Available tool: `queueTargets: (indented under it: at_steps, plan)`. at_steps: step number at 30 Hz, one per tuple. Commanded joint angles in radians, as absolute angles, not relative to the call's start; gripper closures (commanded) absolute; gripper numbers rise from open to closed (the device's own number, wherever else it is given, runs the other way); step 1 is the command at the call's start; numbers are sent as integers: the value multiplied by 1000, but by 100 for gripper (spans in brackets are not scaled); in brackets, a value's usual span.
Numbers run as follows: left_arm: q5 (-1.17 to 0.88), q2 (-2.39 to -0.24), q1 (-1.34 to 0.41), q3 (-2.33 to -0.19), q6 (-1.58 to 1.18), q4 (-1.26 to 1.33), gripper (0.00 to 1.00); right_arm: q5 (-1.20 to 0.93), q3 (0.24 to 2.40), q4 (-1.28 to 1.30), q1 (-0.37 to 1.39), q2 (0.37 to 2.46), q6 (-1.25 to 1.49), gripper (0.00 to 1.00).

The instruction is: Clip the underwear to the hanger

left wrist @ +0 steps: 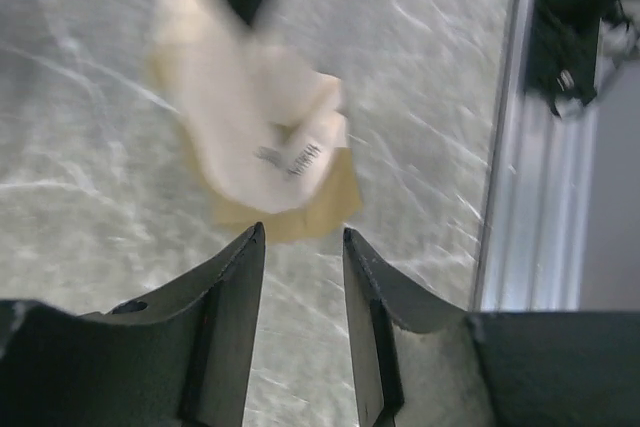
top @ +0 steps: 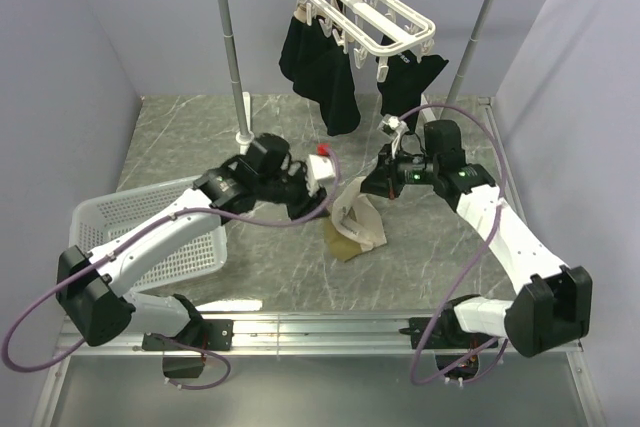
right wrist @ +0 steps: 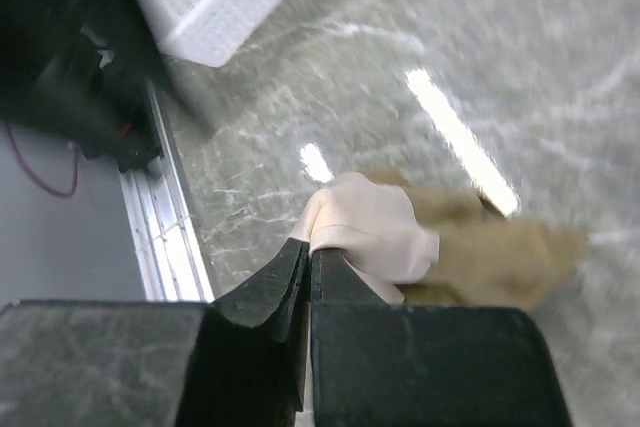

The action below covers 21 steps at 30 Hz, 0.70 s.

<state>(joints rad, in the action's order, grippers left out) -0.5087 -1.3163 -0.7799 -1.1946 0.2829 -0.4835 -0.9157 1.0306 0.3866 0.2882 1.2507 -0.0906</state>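
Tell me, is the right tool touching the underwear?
Touching. The right wrist view shows the right tool shut on a pale fold of the underwear.

A metal rack (top: 228, 42) is standing at the back of a grey, white-veined bench (top: 180, 137), its crossbar running along the top. Pale lilac walls (top: 90, 37) are closing in behind the rack and on both sides of it. Well in front of the rack, an aluminium rail (top: 330, 325) is running along the bench's near edge. A white mesh basket (top: 100, 209) is sitting between rack and rail, off toward the left-hand wall. Overhead light is glaring off the bench in bright streaks (right wrist: 455, 137).
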Motion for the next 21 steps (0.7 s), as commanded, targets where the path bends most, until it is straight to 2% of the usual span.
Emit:
queueTargets:
  at_steps: [1,7,11,21]
  plan:
    - [-644,-1263,-668,-1181,232,-303,57,-1020,1034,336,308,1180,-253,100]
    - [-814,-1233,-611,-1121,366,-213,48,-1040,1094,515,379,1173,-512,100]
    - [-916,-1239,-615,-1132,541,-254,37,-1031,1140,615,422,1187,-623,99]
    - [-907,-1256,-701,-1158,804,-322,37,-960,1233,762,540,1223,-808,99]
